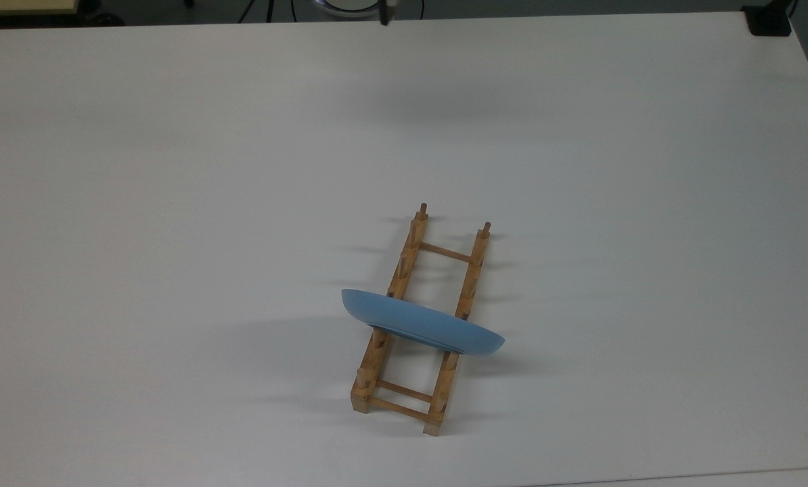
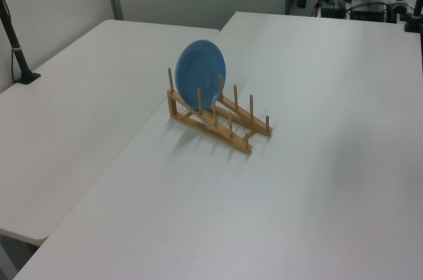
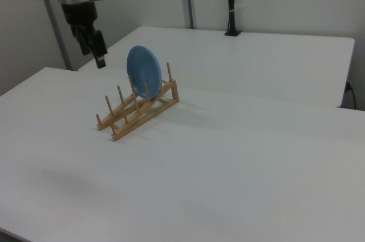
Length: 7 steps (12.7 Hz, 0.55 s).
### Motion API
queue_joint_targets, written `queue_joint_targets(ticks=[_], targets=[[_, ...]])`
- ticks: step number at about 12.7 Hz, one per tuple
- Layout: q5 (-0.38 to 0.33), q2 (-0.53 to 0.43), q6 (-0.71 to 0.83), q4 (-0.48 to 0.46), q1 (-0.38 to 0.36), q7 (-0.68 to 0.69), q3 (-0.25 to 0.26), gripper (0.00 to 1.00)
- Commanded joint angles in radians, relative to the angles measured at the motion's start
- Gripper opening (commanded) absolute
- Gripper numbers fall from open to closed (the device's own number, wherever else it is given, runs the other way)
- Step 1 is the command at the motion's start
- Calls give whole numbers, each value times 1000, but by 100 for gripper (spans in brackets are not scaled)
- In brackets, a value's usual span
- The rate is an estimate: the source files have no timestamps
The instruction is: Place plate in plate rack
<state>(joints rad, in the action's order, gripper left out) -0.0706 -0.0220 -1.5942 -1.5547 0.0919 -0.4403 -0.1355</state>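
Note:
The light-blue plate (image 1: 423, 323) stands on edge between the pegs of the light-wood plate rack (image 1: 475, 265), near the rack's middle. It leans slightly and nothing holds it. In the left view the plate (image 2: 200, 74) sits toward the left end of the rack (image 2: 228, 133). In the right view the plate (image 3: 142, 71) is toward the right end of the rack (image 3: 137, 117). My gripper (image 3: 96, 53) hangs high, to the left of the rack in the right view and well apart from it. It is open and holds nothing. One fingertip (image 1: 385, 17) shows at the top view's top edge.
The rack stands on a wide white table (image 1: 174, 203). A second white table (image 2: 73, 108) adjoins it with a seam between them. A black post (image 3: 230, 2) rises at that table's far side, and a black clamp (image 1: 769, 20) sits at the top view's upper right corner.

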Motion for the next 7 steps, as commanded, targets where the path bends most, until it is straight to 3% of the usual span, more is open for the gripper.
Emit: queue_joint_targets(ticks=[1,3,7], targets=[[-26,-30,-104,-64,19,297,33,100],[-26,-26,-107,-62,28,414,45,100],[-26,-23,-107,-54,26,437,60,100]])
